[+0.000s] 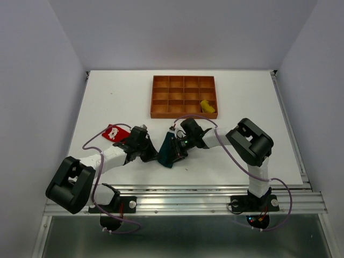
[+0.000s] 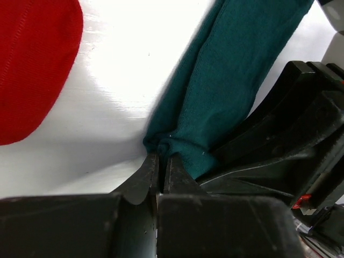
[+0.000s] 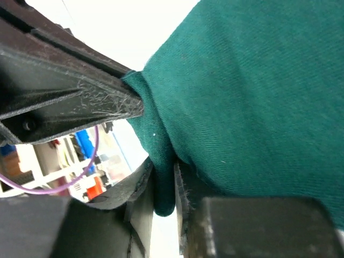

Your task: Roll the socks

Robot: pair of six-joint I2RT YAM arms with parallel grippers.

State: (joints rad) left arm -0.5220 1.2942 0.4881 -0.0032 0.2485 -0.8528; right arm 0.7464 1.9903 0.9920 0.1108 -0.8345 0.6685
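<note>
While the yellow sock (image 1: pixel 207 106) is bundled in the tray (image 1: pixel 183 116), the teal sock (image 1: pixel 167 151) is clamped at mid-table by the left gripper (image 2: pixel 160 162) and the right gripper (image 3: pixel 164 178) — the red sock (image 1: pixel 115 133) is seen flat beside them, not yet rolled.

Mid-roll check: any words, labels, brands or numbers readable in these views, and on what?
None can be read.
The white marking on the red sock: too small and blurred to tell if it is lettering.
The dark teal sock, yellow sock and orange tray: no print shows.
The clutter behind the right end effector, in its wrist view: blurred, nothing legible.
</note>
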